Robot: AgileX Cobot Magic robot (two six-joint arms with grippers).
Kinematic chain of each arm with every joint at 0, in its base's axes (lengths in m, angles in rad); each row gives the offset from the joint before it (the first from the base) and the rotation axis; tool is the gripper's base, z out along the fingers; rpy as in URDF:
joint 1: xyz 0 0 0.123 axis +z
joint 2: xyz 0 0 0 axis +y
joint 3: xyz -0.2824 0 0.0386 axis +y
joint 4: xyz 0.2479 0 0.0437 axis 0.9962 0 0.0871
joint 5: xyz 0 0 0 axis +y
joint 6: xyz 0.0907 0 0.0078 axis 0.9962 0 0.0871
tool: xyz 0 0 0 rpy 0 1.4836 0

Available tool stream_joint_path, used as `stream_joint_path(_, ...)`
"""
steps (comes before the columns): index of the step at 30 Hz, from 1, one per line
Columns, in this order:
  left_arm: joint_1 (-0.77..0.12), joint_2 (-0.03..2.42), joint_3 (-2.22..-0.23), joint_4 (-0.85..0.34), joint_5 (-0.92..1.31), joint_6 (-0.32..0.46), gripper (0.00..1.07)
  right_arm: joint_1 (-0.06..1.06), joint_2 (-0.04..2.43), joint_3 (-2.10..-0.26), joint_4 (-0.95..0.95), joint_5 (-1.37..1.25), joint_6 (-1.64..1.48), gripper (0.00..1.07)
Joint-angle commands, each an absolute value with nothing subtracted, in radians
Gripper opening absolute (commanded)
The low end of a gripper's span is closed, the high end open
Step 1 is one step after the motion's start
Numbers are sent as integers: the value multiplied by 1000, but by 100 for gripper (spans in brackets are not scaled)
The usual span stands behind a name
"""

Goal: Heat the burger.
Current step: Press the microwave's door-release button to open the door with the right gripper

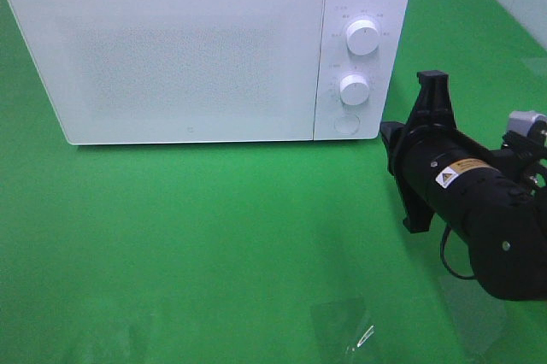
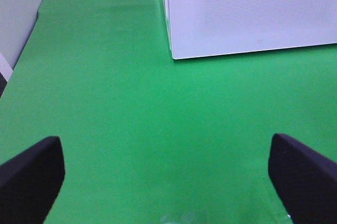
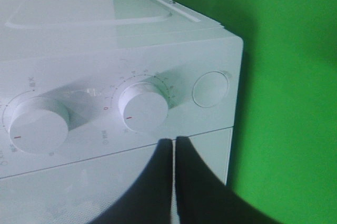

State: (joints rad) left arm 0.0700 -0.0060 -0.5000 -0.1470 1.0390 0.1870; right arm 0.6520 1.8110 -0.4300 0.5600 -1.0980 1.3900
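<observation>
A green tabletop point(image 1: 214, 236) fills the exterior high view from edge to edge. On it, across the upper left and centre of the frame, stands a white microwave point(image 1: 171, 48) with its wide frosted door shut flush with the front. The burger shows in none of the views, and nothing can be made out through the speckled door, so where it lies cannot be told.

At the right edge of the frame, lower than the microwave, the black right arm point(image 1: 479, 202) reaches in, carrying a yellow warning label and pointing toward the microwave's control panel. In the right wrist view the right pincer point(image 3: 172, 145) has its two dark fingers pressed together with nothing between them, their tips just short of the panel beside the lower knob point(image 1: 354, 89).

The left pincer point(image 2: 167, 174) appears only in the left wrist view, its fingers point(image 2: 31, 176) spread wide apart over bare green cloth, with a front corner of the microwave ahead of it.

On the panel, at the upper right of centre, the upper knob point(image 1: 363, 38) sits above the lower one, and a round button point(image 1: 346, 123) sits beneath both.
</observation>
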Motion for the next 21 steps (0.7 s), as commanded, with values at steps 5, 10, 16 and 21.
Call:
stream_joint_path(5, 74, -12, -497, -150, 1040, 188, 98, 615, 1893, -519, 483, -1069, 1430, 0)
stream_joint_path(10, 74, -12, -497, -150, 1040, 188, 98, 591, 1956, -590, 479, -1029, 1435, 0)
stream_joint_path(16, 74, -12, -497, -149, 1040, 188, 98, 532, 2016, -660, 428, -1007, 1434, 0)
stream_joint_path(21, 74, -12, -497, -149, 1040, 188, 98, 523, 2051, -712, 429, -957, 1438, 0)
